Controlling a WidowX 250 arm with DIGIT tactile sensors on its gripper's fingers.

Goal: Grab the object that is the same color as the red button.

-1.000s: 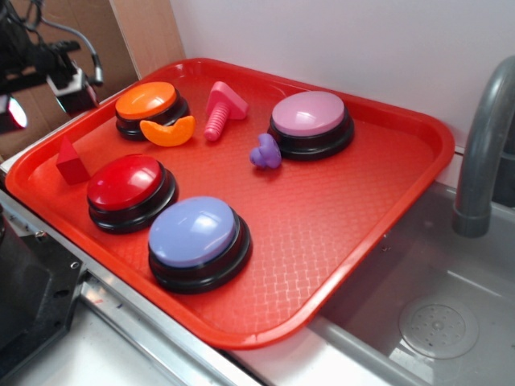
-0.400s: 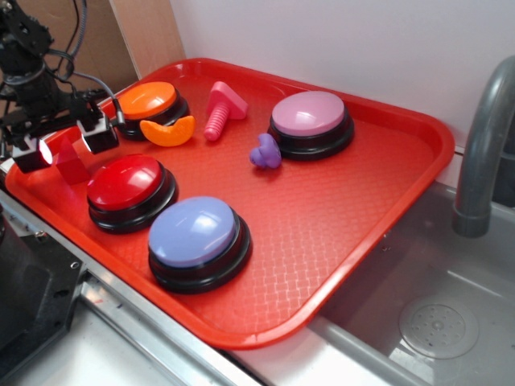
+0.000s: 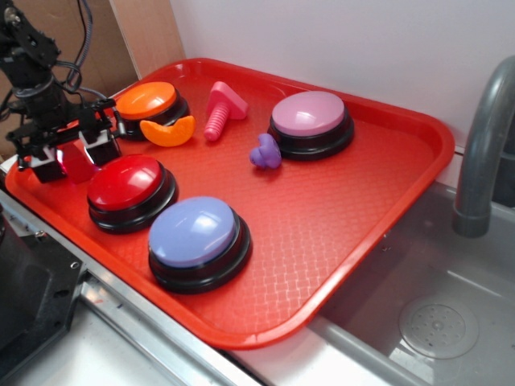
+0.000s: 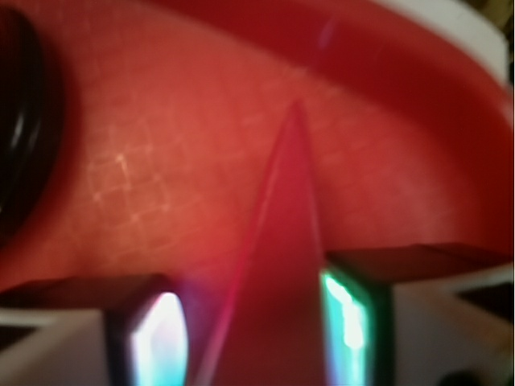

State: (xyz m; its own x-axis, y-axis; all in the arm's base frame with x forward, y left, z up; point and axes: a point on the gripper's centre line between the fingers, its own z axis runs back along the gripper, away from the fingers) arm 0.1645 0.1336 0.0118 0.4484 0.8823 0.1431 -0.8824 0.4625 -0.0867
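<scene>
Gripper (image 3: 71, 150) low at left edge of red tray (image 3: 378, 201), jaws apart, straddling red wedge (image 3: 78, 159). Wrist view: wedge (image 4: 278, 273) sits betw. both pads (image 4: 157, 342), blurry, contact can't tell. Wedge on tray floor, just left of red button (image 3: 129, 190). Blue button (image 3: 197, 240) near front edge, orange button (image 3: 149, 104) w/ orange crescent (image 3: 167, 131) toward back-left corner. Pink bolt (image 3: 221, 108), purple toy (image 3: 265, 151), pink button (image 3: 310, 122) farther back. Sink (image 3: 426, 314) at right.
</scene>
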